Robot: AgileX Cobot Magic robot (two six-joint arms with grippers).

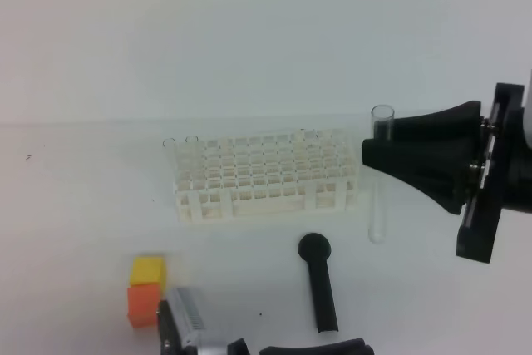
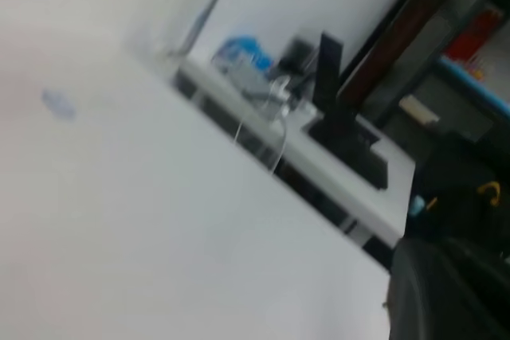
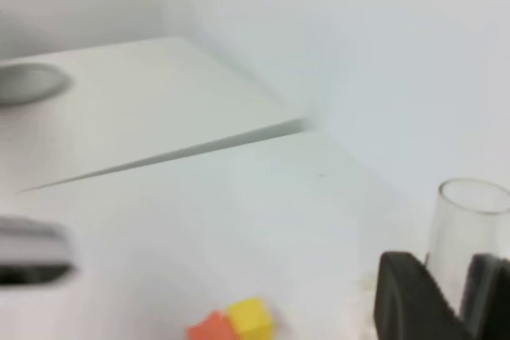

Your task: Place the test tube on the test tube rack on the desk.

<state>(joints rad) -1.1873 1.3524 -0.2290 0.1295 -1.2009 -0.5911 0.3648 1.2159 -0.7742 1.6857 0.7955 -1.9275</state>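
The test tube hangs upright just right of the test tube rack, its round bottom slightly above the desk. My right gripper comes in from the right and is shut on the tube's upper part, below the open rim. In the right wrist view the tube stands between the black fingers. Only parts of the left arm show at the bottom edge of the high view. Its jaws cannot be made out, and the left wrist view is blurred.
A black round-headed stick lies in front of the rack, near the held tube. A yellow cube and an orange cube sit at the front left. Rims of clear tubes show in the rack's back row.
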